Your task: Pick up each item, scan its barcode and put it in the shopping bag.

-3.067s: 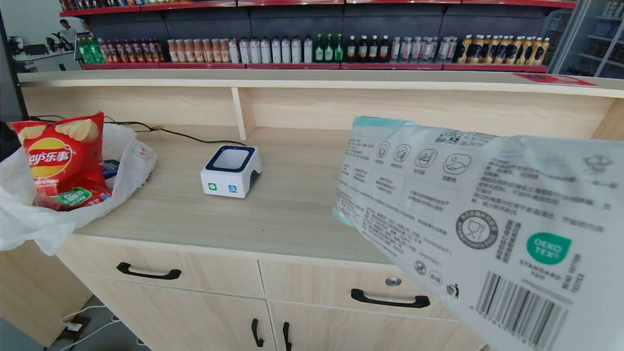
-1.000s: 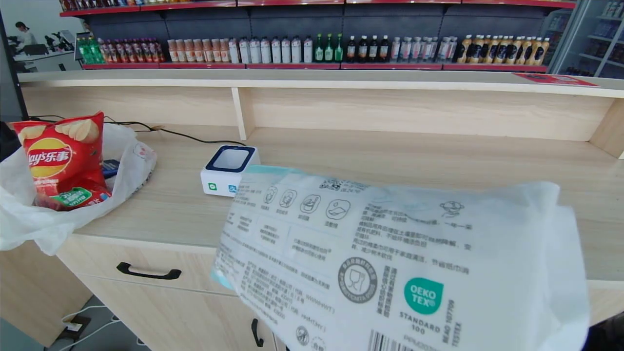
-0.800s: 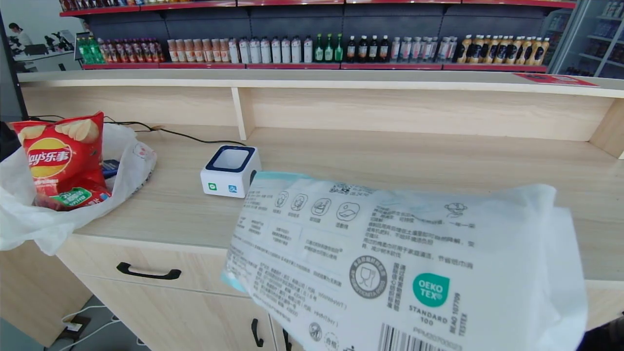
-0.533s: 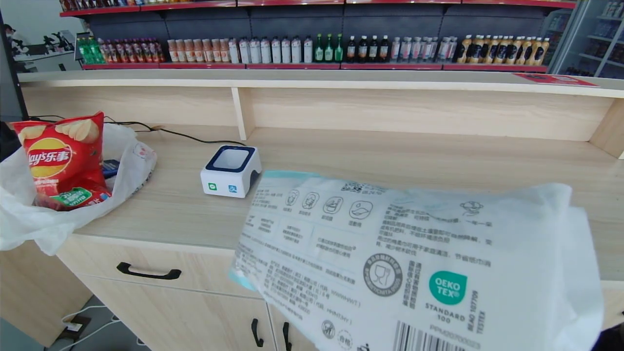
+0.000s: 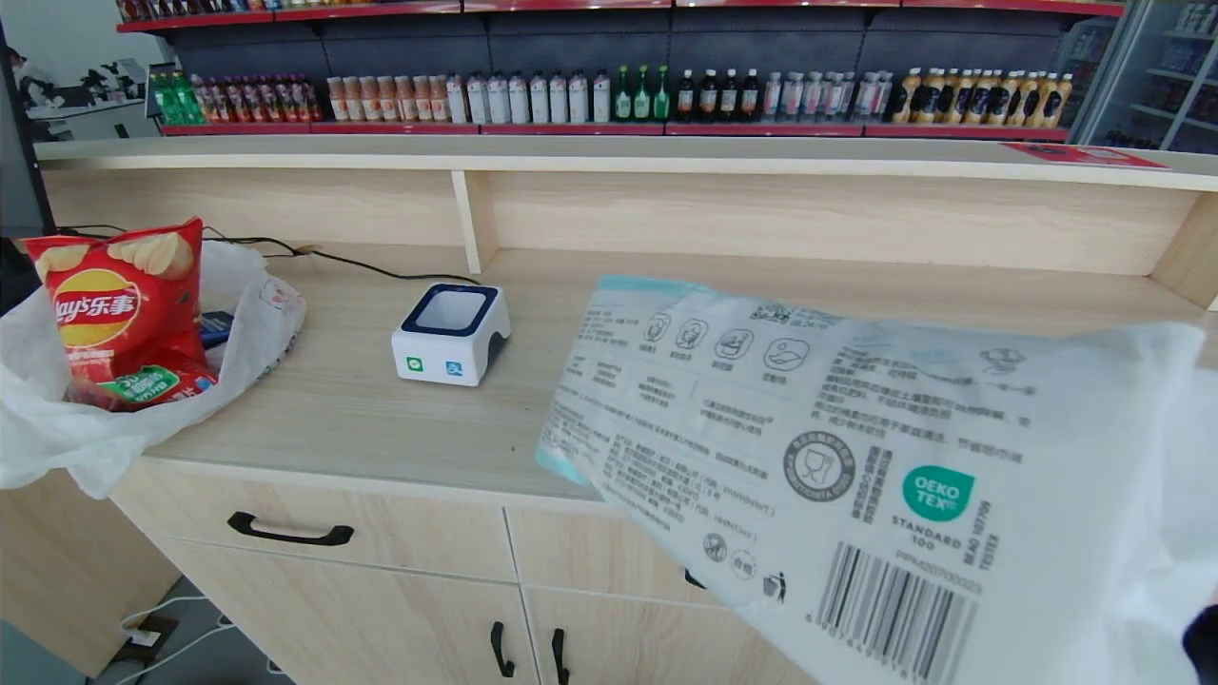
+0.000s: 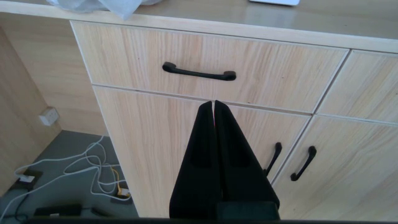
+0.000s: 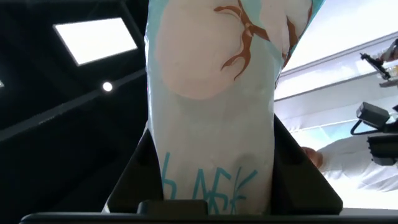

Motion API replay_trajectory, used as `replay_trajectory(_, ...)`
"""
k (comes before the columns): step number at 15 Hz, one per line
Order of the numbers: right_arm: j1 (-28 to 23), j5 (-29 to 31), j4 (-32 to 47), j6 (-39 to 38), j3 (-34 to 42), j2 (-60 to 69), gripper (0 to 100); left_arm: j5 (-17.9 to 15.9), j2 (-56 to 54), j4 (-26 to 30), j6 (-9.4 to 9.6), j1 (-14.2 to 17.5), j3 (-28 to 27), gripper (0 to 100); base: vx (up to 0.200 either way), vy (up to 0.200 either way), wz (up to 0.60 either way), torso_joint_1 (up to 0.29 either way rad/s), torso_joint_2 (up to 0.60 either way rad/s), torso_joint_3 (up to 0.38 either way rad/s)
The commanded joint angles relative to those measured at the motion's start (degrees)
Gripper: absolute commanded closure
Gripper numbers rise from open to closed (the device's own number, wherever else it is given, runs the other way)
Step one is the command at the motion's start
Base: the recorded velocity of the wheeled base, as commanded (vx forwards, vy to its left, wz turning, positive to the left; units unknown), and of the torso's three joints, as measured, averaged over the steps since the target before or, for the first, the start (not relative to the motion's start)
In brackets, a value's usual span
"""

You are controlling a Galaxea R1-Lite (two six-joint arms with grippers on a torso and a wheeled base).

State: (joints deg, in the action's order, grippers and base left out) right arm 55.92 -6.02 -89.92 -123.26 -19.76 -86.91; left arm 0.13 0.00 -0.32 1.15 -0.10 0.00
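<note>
The left end effector (image 6: 214, 104), its black fingers pressed flat together, faces a pale wood cabinet under the worktop (image 6: 261, 23). From its tip, a drawer handle (image 6: 199, 73) lies at twelve o'clock, two door handles (image 6: 303, 163) at four o'clock, and cables (image 6: 74, 174) on the floor at eight o'clock.

One white printed pack (image 5: 856, 457), one scanner (image 5: 450, 333), one shopping bag (image 5: 57, 438), one red crisp packet (image 5: 119, 314).

A light wooden counter (image 5: 381, 419) stands over cupboards (image 5: 381, 609) with black handles (image 5: 290, 531), red-edged shelves of bottles (image 5: 571, 128) line the dark far wall (image 5: 571, 46), the floor (image 6: 93, 149) is grey, and a square light panel (image 7: 94, 40) glows in the dark ceiling (image 7: 37, 99).
</note>
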Motion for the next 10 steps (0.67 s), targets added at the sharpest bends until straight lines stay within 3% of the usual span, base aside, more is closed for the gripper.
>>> replay_trajectory(1, -0.64, -0.04, -0.08, 2.15, 1.30, 3.50, 100, 0.04, 0.00, -0.03, 0.00, 0.01, 0.00, 100, 0.000, 0.000, 0.00, 0.000, 0.00, 0.000)
replay_trajectory(8, -11.27, -0.13, -0.08, 27.19, 0.95, 5.52, 100, 0.04, 0.00, -0.03, 0.08, 0.01, 0.00, 100, 0.000, 0.000, 0.00, 0.000, 0.00, 0.000)
replay_trajectory(10, -11.27, -0.57, -0.08, 43.19, -0.54, 6.05, 100, 0.04, 0.00, -0.03, 0.00, 0.01, 0.00, 100, 0.000, 0.000, 0.00, 0.000, 0.00, 0.000)
